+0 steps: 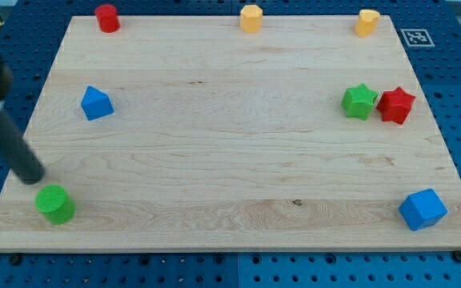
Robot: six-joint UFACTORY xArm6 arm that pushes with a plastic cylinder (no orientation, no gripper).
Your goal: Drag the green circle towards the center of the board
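Observation:
The green circle [55, 204] is a short green cylinder standing near the board's bottom left corner. My tip [30, 175] is the lower end of a dark rod that comes in from the view's upper left. The tip rests on the board just above and slightly left of the green circle, a small gap apart from it. The wooden board [230, 152] fills most of the view.
A blue triangular block [96, 103] lies at the left. A red cylinder [107, 18], a yellow block [250, 18] and another yellow block [366, 22] line the top edge. A green star [359, 102] touches a red star [396, 105] at the right. A blue cube [422, 210] sits bottom right.

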